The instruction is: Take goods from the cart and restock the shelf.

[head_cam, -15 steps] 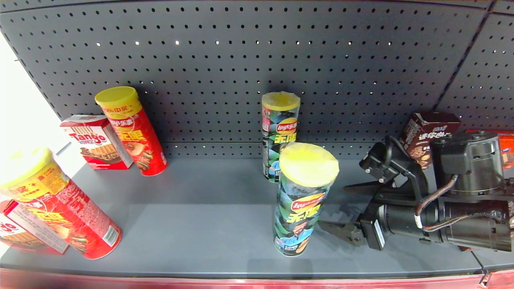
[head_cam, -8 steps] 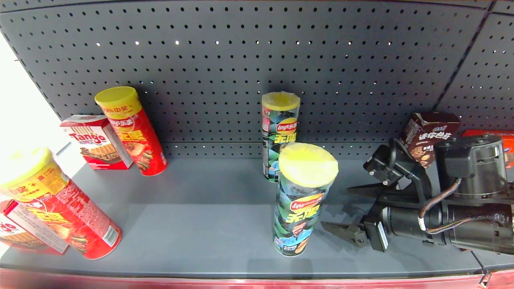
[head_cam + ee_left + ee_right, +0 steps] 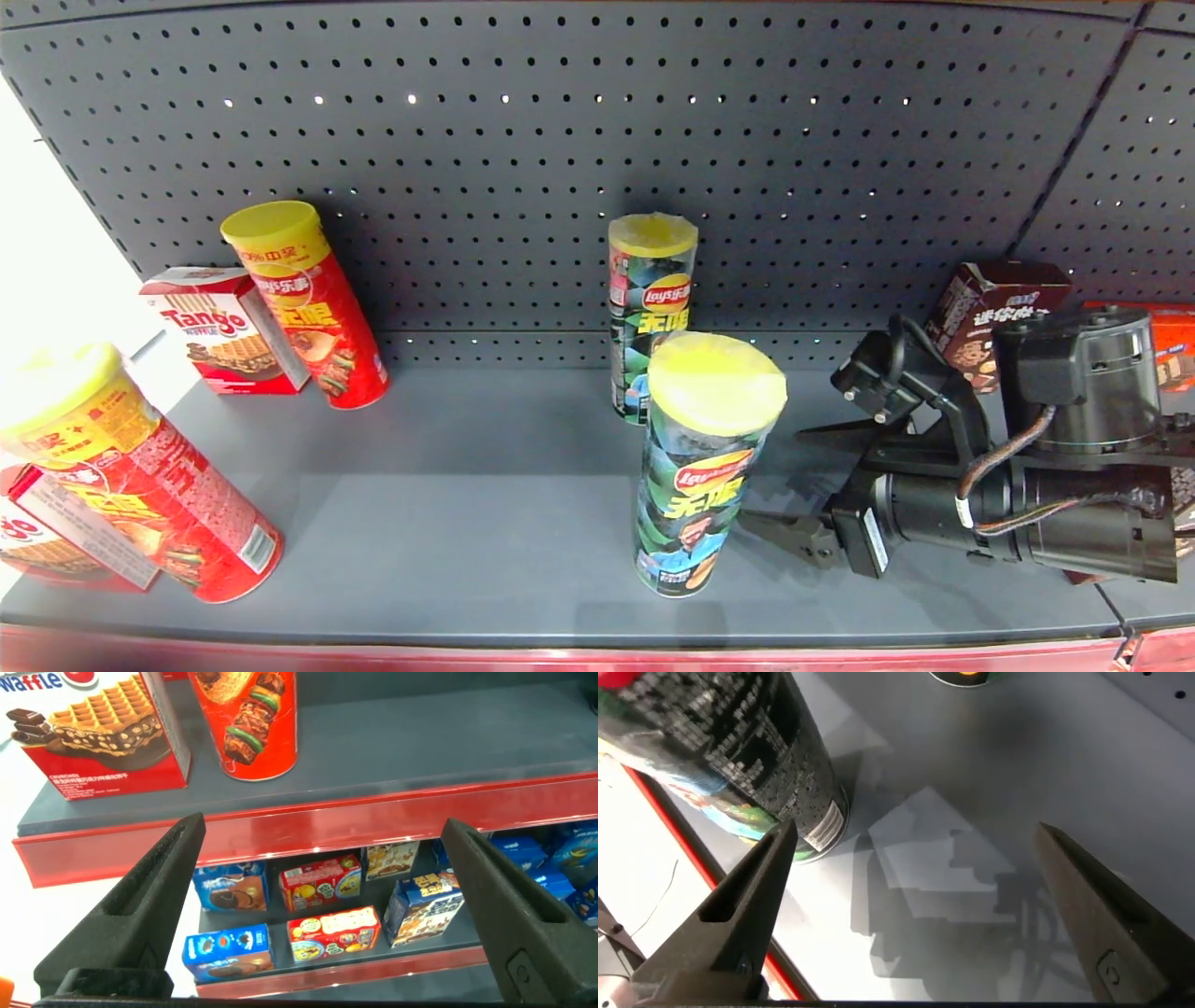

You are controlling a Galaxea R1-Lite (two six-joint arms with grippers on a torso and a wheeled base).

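Observation:
A dark chips can with a yellow lid (image 3: 705, 467) stands upright near the shelf's front, and a second like it (image 3: 651, 308) stands behind at the back wall. My right gripper (image 3: 775, 478) lies low over the shelf just right of the front can, open, nothing between its fingers. In the right wrist view that can (image 3: 757, 756) stands beside one finger of the gripper (image 3: 915, 849), apart from it. My left gripper (image 3: 322, 831) is open and empty, below and in front of the shelf's red front edge (image 3: 308, 826).
Red chips cans (image 3: 308, 303) (image 3: 140, 476) and wafer boxes (image 3: 224, 327) stand at the shelf's left. A brown box (image 3: 994, 313) sits behind my right arm. A pegboard wall (image 3: 560, 140) closes the back. Lower shelves hold small boxes (image 3: 322, 882). Bare shelf lies between the groups.
My right gripper drew back slightly to the right, then returned toward the front can. The cans and boxes have not moved.

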